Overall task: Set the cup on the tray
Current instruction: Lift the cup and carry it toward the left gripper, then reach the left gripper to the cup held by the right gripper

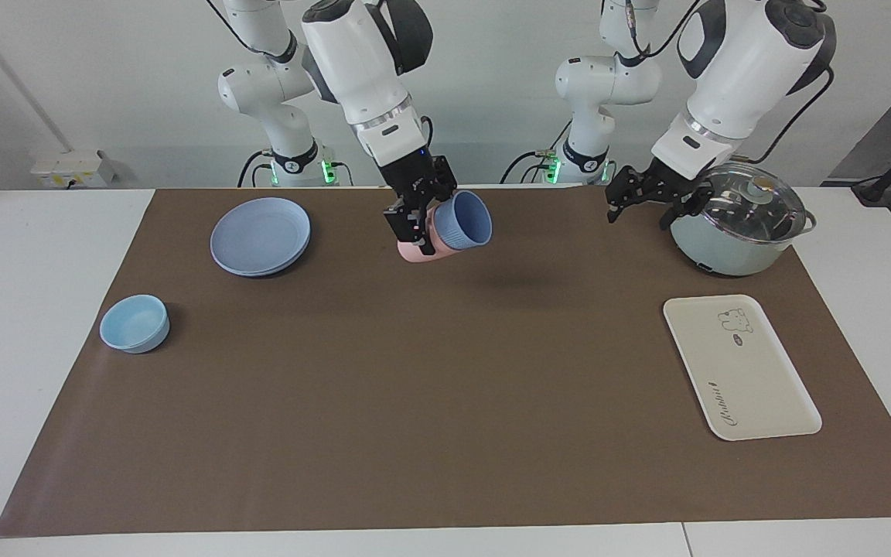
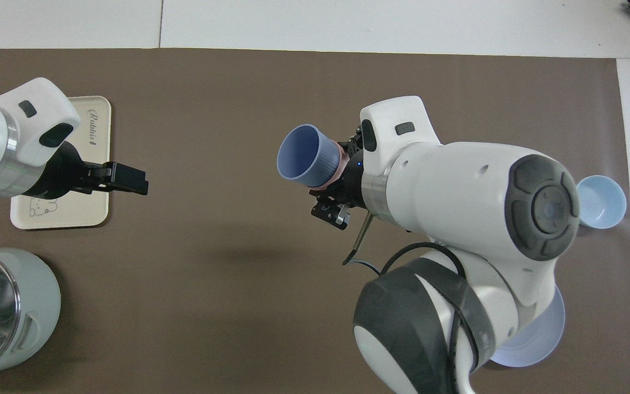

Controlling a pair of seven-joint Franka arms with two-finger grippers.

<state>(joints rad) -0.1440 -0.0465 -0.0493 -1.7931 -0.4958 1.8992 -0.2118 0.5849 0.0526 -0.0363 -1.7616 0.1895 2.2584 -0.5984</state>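
Observation:
My right gripper (image 1: pixel 422 232) is shut on a stacked pair of cups: the periwinkle-blue cup (image 1: pixel 467 220) sits nested in a salmon-pink cup (image 1: pixel 417 254). It holds them in the air over the middle of the brown mat, tilted on their side, mouth toward the left arm's end. In the overhead view the blue cup (image 2: pixel 307 156) and pink rim (image 2: pixel 338 164) show at the right gripper (image 2: pixel 328 189). The cream-white tray (image 1: pixel 739 371) lies flat and bare at the left arm's end. My left gripper (image 1: pixel 650 201) is open and empty in the air beside the pot; from overhead it (image 2: pixel 126 180) partly covers the tray (image 2: pixel 99 208).
A pale green pot with a glass lid (image 1: pixel 739 232) stands nearer to the robots than the tray. A round blue plate (image 1: pixel 260 236) and a light-blue bowl (image 1: pixel 134 323) lie at the right arm's end. The brown mat (image 1: pixel 445 402) covers the table.

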